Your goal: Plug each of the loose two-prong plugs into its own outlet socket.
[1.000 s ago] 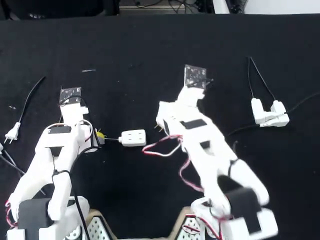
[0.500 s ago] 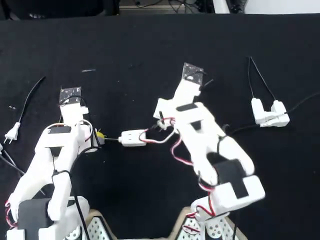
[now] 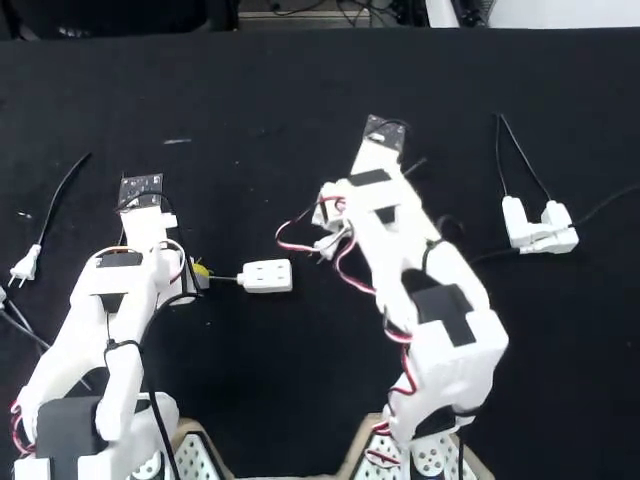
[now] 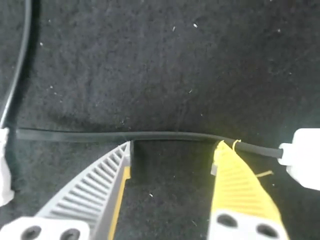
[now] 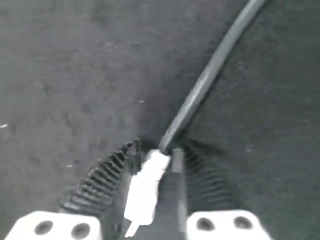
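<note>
A white outlet socket block [image 3: 267,275] lies on the black table, its black cable [image 4: 165,136] running left. My left gripper [image 3: 196,273] sits just left of the block, open, the grey and yellow fingertips [image 4: 227,165] both on the same side of that cable; the socket block [image 4: 304,157] is close beside the left gripper [image 4: 172,150]. My right gripper [image 3: 323,244] hangs just right of the block and a little farther back, closing on a white two-prong plug [image 5: 146,187] whose black cord [image 5: 210,75] runs away from the right gripper [image 5: 156,150]. Another loose plug [image 3: 22,268] lies at the far left.
A second white socket piece [image 3: 540,228] with black cables sits at the right. Red and white wires [image 3: 300,232] loop off the right arm near the block. A thin black cable [image 3: 60,195] trails from the far-left plug. The far half of the table is bare black cloth.
The right arm has swung its elbow from the right toward the centre. Its gripper, now closing on the plug, dipped toward the socket block and then drew slightly back. The left arm stayed still.
</note>
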